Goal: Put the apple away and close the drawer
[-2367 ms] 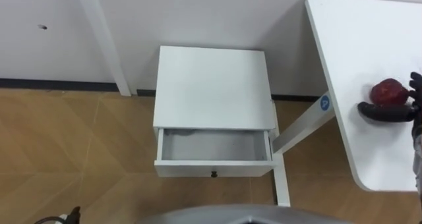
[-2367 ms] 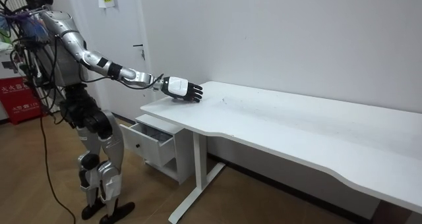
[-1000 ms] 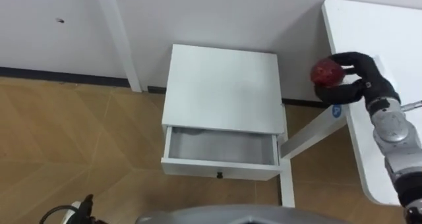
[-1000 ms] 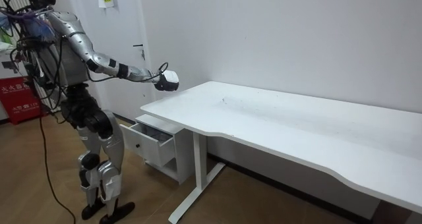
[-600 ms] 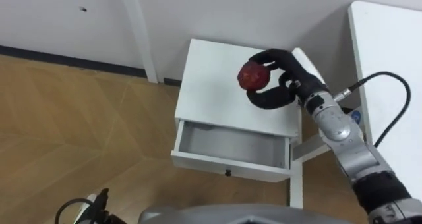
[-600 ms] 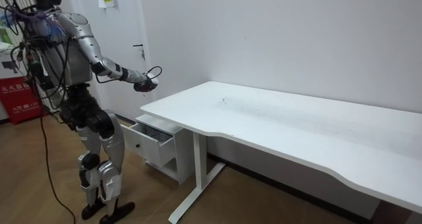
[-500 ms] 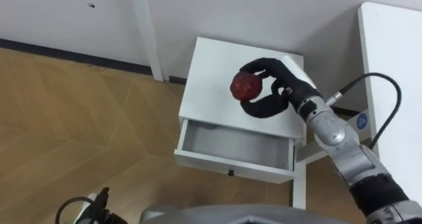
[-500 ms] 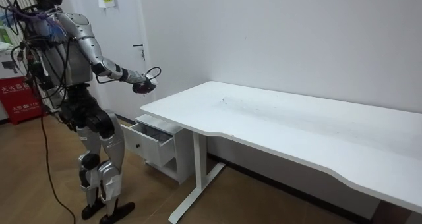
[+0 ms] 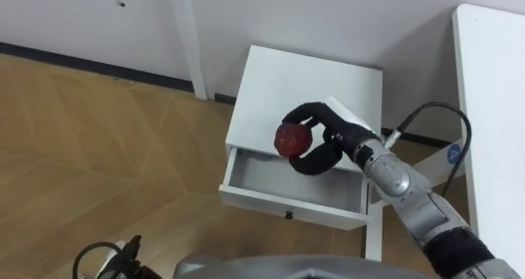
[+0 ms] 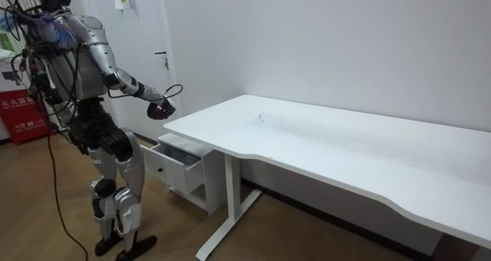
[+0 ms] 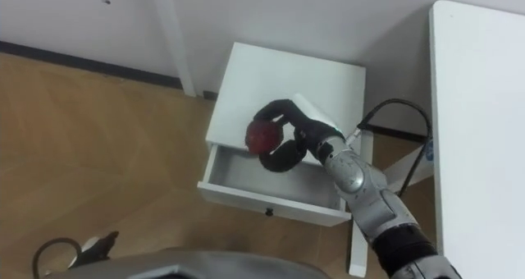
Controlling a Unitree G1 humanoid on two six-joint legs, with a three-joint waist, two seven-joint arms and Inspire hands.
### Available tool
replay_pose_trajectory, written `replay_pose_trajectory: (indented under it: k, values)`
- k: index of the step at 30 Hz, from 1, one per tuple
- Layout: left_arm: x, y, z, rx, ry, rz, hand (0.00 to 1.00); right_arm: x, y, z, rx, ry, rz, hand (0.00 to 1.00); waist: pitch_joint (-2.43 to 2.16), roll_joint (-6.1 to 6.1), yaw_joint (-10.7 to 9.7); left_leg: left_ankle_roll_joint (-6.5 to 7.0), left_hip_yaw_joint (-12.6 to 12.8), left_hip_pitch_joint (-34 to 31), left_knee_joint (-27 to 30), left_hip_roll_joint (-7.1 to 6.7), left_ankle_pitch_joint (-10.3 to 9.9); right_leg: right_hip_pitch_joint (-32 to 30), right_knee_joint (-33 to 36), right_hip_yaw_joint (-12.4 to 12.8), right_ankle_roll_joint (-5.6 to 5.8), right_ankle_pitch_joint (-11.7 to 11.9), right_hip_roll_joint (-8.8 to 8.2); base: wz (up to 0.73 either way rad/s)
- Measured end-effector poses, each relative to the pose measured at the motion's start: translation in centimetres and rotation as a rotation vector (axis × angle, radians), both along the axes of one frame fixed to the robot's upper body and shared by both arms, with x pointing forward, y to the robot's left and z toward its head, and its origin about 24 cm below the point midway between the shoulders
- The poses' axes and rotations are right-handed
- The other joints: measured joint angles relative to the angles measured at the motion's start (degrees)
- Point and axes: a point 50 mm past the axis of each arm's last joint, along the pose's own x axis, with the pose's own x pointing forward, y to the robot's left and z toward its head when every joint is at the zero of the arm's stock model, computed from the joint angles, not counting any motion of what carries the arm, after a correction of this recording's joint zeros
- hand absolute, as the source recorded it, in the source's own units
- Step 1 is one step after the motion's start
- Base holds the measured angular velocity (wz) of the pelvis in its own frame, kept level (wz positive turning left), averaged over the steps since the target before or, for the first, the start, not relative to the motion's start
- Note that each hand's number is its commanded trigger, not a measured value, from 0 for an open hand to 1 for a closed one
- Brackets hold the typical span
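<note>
Apple (image 9: 292, 138) sits gripped in the right hand's (image 9: 333, 139) curled fingers, above the open drawer's (image 9: 279, 203) back edge. Releasing it inside and shutting the drawer are left. Left hand (image 9: 131, 250), far left of the drawer: grip cannot be told.

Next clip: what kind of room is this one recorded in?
Probably an office or lab room: a long white desk against a plain wall, a small white drawer cabinet beside it, its drawer open below the right hand holding the apple, and wood-pattern flooring.
</note>
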Motion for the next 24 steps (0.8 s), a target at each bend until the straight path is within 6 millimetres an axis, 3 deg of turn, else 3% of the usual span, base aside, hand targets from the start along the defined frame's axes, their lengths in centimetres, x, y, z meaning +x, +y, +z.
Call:
replay_pose_trajectory:
  k: [4, 5, 6, 7, 19, 24]
  values:
    - [-0.1, -0.2, -0.1, -0.003, 0.008, -0.006, 0.00, -0.5, -0.2, -0.4, -0.005, 0.030, -0.007, 1.00, 0.04, -0.30, -0.04, 0.00, -0.06, -0.67, 0.05, -0.01, 0.00, -0.67, 0.09, -0.04, 0.00, 0.00, 0.00, 0.00]
    - [-0.1, -0.2, -0.1, -0.003, 0.012, -0.011, 0.00, -0.7, -0.2, -0.5, -0.005, 0.035, -0.008, 0.77, 0.05, -0.29, -0.02, 0.00, -0.07, -0.80, 0.17, -0.03, 0.00, -0.73, 0.08, -0.04, 0.00, 0.00, -0.01, 0.00]
    - [-0.1, -0.3, -0.1, -0.004, 0.014, -0.014, 0.00, -0.7, -0.2, -0.6, -0.006, 0.037, -0.009, 0.43, 0.05, -0.29, -0.02, 0.00, -0.08, -0.82, 0.19, -0.04, 0.00, -0.73, 0.08, -0.05, 0.00, 0.00, -0.02, 0.00]
    - [-0.2, -0.3, -0.1, -0.005, 0.016, -0.016, 0.00, -0.7, -0.2, -0.6, -0.010, 0.040, -0.011, 0.00, 0.08, -0.26, -0.03, 0.00, -0.11, -0.88, 0.24, -0.07, 0.00, -0.75, 0.06, -0.15, 0.00, 0.00, -0.08, 0.00]
    - [0.2, -0.3, -0.1, -0.002, 0.014, -0.014, 0.00, -1.1, -0.5, -1.4, -0.054, 0.074, -0.011, 0.00, 0.39, 0.23, -0.27, 0.01, -1.33, -1.45, 0.46, -0.23, 0.00, -0.75, -0.01, -1.64, 0.02, -0.01, -0.26, 0.05]
    - [0.6, -0.4, 0.1, 0.001, -0.012, -0.019, 0.00, -1.3, -0.4, -1.6, -0.075, 0.077, 0.000, 0.00, 0.22, 0.13, -0.30, 0.02, -1.40, -1.94, 0.53, -0.27, 0.00, -1.24, 0.04, -1.56, 0.02, -0.01, -0.27, 0.01]
